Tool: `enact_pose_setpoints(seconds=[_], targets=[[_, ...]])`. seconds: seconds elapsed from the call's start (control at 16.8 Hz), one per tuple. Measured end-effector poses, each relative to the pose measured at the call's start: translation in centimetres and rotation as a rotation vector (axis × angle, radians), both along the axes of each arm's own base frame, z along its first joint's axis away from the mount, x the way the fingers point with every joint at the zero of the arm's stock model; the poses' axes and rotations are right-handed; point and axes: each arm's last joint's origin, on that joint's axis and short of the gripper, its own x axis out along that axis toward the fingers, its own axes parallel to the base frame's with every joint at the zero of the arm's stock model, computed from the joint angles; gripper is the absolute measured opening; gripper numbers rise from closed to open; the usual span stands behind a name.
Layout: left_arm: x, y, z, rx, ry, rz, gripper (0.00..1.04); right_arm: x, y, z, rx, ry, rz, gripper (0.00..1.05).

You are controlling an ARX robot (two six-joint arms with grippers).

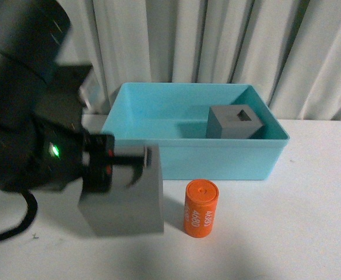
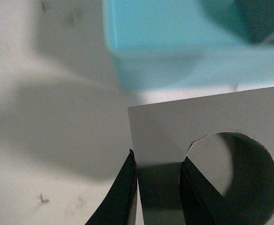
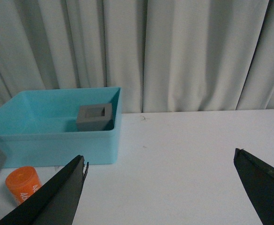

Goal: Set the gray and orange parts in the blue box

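The left gripper (image 2: 159, 158) pinches one wall of the matte gray round-recessed cube (image 1: 123, 201), apparently to lift it into the turquoise plastic bin (image 1: 217, 164) just behind, where its square-recessed twin (image 1: 234, 122) sits; the orange cylinder (image 1: 200, 208) stands outside, right gripper (image 3: 160, 187) spread wide

Orange cylinder (image 3: 18, 182) partly behind right hand (image 3: 159, 155)

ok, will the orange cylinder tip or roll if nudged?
Likely stable: the orange cylinder stands on its flat end. It looks slightly taller than wide, so a high push could topple it; once down, it would probably roll.
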Motion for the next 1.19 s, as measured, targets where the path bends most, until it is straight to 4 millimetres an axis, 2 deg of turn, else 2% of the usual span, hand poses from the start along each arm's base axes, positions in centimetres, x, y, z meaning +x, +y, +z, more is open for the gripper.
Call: enact_pose_setpoints(seconds=[0.12, 0.24, 0.3, 0.54, 0.71, 0.83, 0.95, 1.07, 1.19], targets=[[0.4, 0.8, 6.6, -0.090, -0.196, 0.046, 0.21, 0.0, 0.0, 0.0, 0.000, 0.000, 0.000, 0.98], [2.2, 0.4, 11.9, -0.151, -0.385, 0.078, 0.21, 0.0, 0.0, 0.0, 0.000, 0.000, 0.000, 0.98], [3.6, -0.7, 12.7, -0.143, -0.425, 0.058, 0.21, 0.0, 0.0, 0.0, 0.000, 0.000, 0.000, 0.98], [10.4, -5.5, 8.7, 0.003, -0.401, -0.014, 0.20, 0.0, 0.0, 0.0, 0.000, 0.000, 0.000, 0.98], [14.4, -6.3, 5.6, 0.115, -0.369, -0.011, 0.20, 0.0, 0.0, 0.0, 0.000, 0.000, 0.000, 0.98], [15.6, -6.0, 2.4, 0.185, -0.314, -0.019, 0.20, 0.0, 0.0, 0.0, 0.000, 0.000, 0.000, 0.98], [16.2, -5.4, 0.3, 0.225, -0.268, -0.017, 0.20, 0.0, 0.0, 0.0, 0.000, 0.000, 0.000, 0.98], [16.8, -5.3, -0.3, 0.241, -0.259, -0.017, 0.20, 0.0, 0.0, 0.0, 0.000, 0.000, 0.000, 0.98], [17.3, -5.1, 0.2, 0.238, -0.275, -0.006, 0.20, 0.0, 0.0, 0.0, 0.000, 0.000, 0.000, 0.98]])
